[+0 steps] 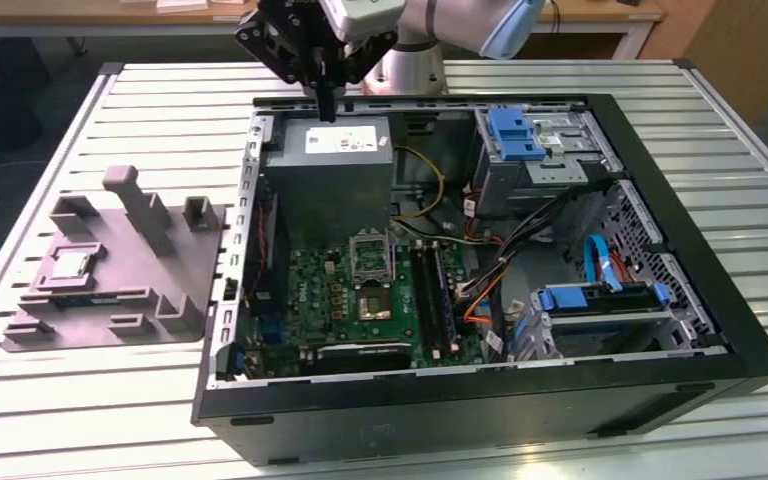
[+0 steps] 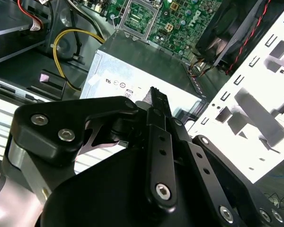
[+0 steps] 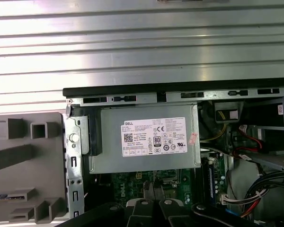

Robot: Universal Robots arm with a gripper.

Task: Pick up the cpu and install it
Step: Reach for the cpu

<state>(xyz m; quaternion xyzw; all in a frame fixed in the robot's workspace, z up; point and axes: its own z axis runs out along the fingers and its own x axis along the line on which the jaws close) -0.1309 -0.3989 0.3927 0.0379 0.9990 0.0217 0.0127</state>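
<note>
In the exterior view the arm reaches in from the far side of the bench (image 1: 64,400). Its pincer (image 1: 327,106) hangs over the far rim of the open computer case (image 1: 491,420), just above the grey power supply (image 1: 331,170). The fingers are pressed together with nothing between them. The cpu (image 1: 69,264) lies flat in a recess of the grey plastic fixture (image 1: 157,290). The fixture stands on the bench at the exterior view's left of the case, well apart from the pincer. Inside the case, the socket (image 1: 375,300) sits on the green motherboard (image 1: 317,290), and its metal frame seems to be swung up and open.

In the second wrist view the black pincer (image 2: 156,94) points at the power supply (image 2: 146,61), its fingers closed on each other and empty. Beyond lie the motherboard (image 2: 180,19), the socket's frame (image 2: 137,19) and a black fan (image 2: 227,33).

In the first wrist view the power supply (image 3: 146,137) shows its white label, directly ahead of the pincer (image 3: 151,193). The motherboard (image 3: 128,187) lies between the two. The fixture (image 3: 19,161) stands beside the case wall, and the bench's metal slats (image 3: 132,47) run beyond the case.
</note>
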